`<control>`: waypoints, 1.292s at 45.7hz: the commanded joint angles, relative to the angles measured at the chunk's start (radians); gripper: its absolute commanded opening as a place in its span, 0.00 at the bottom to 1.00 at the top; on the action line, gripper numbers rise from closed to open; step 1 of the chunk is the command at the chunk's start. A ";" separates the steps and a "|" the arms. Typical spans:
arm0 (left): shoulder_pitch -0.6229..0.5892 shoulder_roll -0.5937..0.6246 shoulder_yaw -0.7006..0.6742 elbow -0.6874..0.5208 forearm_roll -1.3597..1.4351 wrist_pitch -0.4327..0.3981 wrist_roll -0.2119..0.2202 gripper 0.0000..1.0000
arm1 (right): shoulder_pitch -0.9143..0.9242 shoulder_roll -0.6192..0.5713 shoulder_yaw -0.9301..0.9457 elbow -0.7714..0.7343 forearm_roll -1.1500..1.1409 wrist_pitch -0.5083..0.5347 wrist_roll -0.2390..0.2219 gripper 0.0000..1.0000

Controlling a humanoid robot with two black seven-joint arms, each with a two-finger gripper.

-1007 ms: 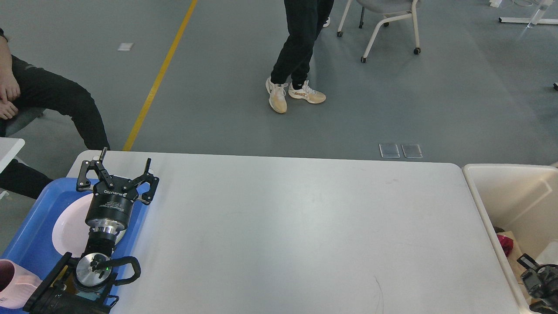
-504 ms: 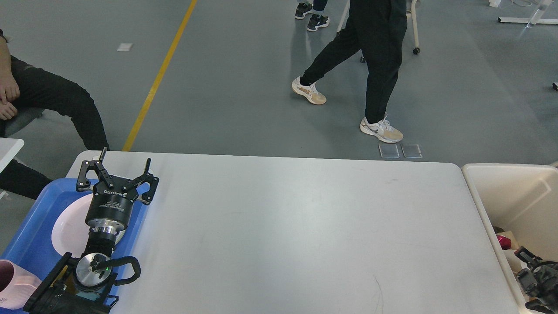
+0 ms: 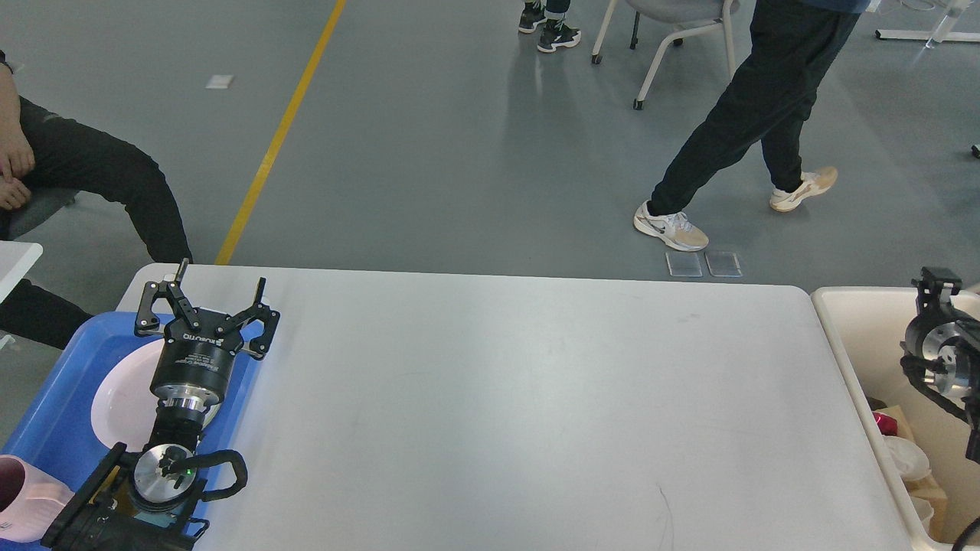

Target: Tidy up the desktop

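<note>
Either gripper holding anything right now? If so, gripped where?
Left gripper is open and empty above the blue tray. Right gripper, over the cream bin, is too dark to tell.

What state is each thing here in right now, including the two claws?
Left gripper: open, empty, above the tray.
Right gripper: over the bin, fingers unclear.
Large white rectangular desktop: nothing lying on it.
Blue plastic tray: holds a white round plate.
Cream rectangular bin: open, rubbish inside.
</note>
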 commanded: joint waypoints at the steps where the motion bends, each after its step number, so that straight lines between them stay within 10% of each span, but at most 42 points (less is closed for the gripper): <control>1: 0.000 0.001 0.000 0.000 0.000 0.002 -0.001 0.96 | 0.049 -0.030 0.189 0.062 0.000 0.000 0.028 1.00; 16: 0.000 0.001 -0.001 0.000 0.000 0.002 -0.001 0.96 | 0.048 -0.082 0.378 0.357 -0.001 0.006 0.050 1.00; 25: 0.000 0.001 -0.001 0.000 0.000 0.002 -0.001 0.96 | -0.178 -0.112 0.703 0.595 -0.064 0.029 0.362 1.00; 37: 0.000 0.001 -0.001 0.000 0.000 0.000 -0.001 0.96 | -0.454 0.111 0.987 0.680 -0.395 0.046 0.493 1.00; 59: 0.000 -0.001 -0.001 0.000 0.000 0.000 0.001 0.96 | -0.474 0.132 0.990 0.636 -0.408 0.032 0.508 1.00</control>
